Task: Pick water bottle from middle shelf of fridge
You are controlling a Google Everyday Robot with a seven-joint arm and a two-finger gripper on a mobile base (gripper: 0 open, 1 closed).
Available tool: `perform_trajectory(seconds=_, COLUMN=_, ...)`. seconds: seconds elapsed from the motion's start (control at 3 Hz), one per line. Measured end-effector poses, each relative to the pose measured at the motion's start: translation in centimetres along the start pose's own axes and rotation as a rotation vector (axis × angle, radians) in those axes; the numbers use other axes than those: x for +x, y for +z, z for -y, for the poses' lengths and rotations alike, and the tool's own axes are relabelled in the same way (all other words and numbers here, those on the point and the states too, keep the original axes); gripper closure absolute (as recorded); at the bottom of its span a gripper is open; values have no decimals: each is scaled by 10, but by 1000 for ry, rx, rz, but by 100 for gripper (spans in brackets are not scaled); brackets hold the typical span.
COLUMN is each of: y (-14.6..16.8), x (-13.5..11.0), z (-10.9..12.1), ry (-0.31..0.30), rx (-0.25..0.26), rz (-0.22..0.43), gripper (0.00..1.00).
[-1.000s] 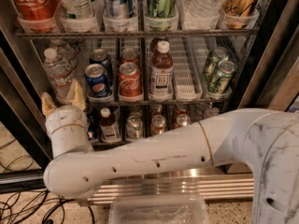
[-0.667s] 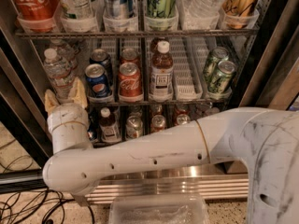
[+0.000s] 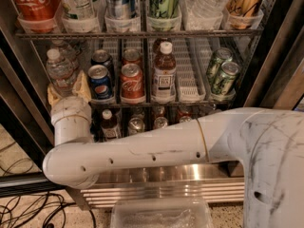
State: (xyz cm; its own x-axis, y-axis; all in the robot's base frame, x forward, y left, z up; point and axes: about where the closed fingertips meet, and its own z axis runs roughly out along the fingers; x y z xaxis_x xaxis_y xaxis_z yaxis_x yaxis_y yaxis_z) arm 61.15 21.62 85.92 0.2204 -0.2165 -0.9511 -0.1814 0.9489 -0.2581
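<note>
Dark-framed fridge (image 3: 278, 46) fills the view, middle shelf (image 3: 189, 77) stocked with drinks. Just left of the Pepsi can (image 3: 99, 82) sits the gripper (image 3: 69, 90), tan fingers (image 3: 83, 85) spread apart, flanking the base of the water bottle (image 3: 59, 69) standing there.

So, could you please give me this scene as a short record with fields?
target: water bottle, left end of middle shelf
arm: gripper at the bottle's base, contact unclear
same shelf: Pepsi can, Coca-Cola can, tea bottle, green cans
fridge: three stocked racks in view
</note>
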Motion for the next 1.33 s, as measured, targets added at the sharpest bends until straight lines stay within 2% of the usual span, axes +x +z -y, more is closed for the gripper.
perform_trajectory(seconds=0.33, y=7, x=4, z=0, ry=11, rx=5, rz=-12, gripper=33)
perform_trajectory(seconds=0.67, y=11, x=9, z=0, ry=25, rx=8, rz=-27, gripper=39)
perform_trajectory(seconds=1.0, y=14, x=14, z=-4, ry=49, rx=-19, rz=-47, gripper=58)
perform_trajectory(seconds=1.33, y=14, x=14, z=-5, ry=50, rx=-22, rz=-48, gripper=81)
